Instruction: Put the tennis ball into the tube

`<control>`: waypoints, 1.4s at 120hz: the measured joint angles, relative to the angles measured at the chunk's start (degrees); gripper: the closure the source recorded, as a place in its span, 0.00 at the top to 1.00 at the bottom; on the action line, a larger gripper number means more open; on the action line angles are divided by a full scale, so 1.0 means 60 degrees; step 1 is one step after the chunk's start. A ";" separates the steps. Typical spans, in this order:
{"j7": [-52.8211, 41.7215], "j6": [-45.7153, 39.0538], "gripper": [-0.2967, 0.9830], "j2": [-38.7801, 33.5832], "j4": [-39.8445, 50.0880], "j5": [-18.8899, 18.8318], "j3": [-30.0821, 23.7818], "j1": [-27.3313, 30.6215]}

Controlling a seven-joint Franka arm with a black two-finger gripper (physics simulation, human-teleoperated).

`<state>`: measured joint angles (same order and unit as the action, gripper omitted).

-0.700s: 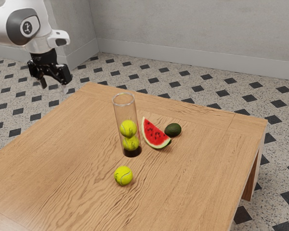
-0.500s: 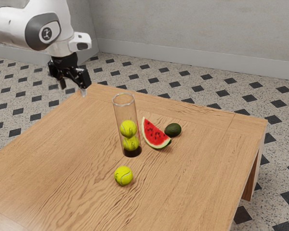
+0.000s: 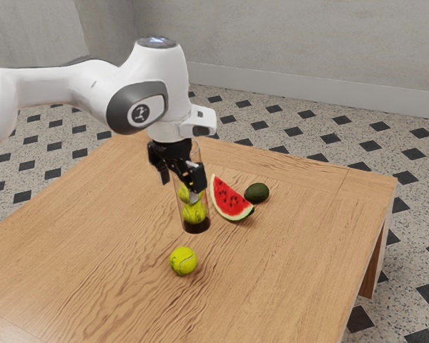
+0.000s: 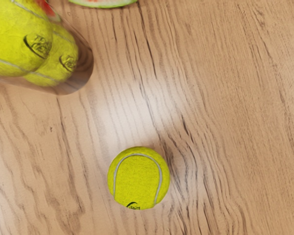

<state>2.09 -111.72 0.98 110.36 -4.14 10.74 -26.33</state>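
Gripper [image 3: 179, 189] hangs above the table [image 3: 272, 286], empty, fingers apart. Loose ball [image 4: 138, 178] rests near the upright tube [image 3: 196, 226], which holds two others. Watermelon [image 3: 229, 201] and avocado [image 3: 257, 193] lie nearby. Picking seems the current step; next, centre over the loose ball, then lower.

A white arm [image 3: 93, 89] reaches in from the exterior view's left, its black gripper [image 3: 180, 190] hanging with fingers apart in front of a clear tube [image 3: 196, 228]. The tube stands upright on a wooden table [image 3: 293, 264], two yellow-green balls [image 3: 194, 214] stacked inside. A loose ball [image 3: 183, 261] lies nearer the camera. Toward the exterior view's right, a red melon wedge [image 3: 229, 201] sits beside the tube, a dark avocado [image 3: 257, 193] just beyond.
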 joint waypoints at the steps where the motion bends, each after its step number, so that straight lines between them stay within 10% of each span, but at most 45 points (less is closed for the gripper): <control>1: 0.0014 -0.0003 0.77 0.0003 -0.0024 0.0013 0.0012 -0.0032; 25: 0.0066 -0.0058 0.77 0.0081 -0.0050 -0.0019 0.0045 0.0308; 57: -0.0148 -0.1064 0.77 0.0075 0.1111 -0.0127 -0.0941 0.4324; 117: 0.0263 -0.1763 0.77 -0.0404 0.1681 -0.0386 -0.1584 0.8739; 132: 0.0416 -0.1680 0.77 -0.0455 0.1638 -0.0539 -0.1636 0.7225; 168: 0.0568 -0.1679 0.77 -0.0383 0.1655 -0.0532 -0.1420 -0.0818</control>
<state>5.50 -121.79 -1.31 120.29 -7.34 2.22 -31.23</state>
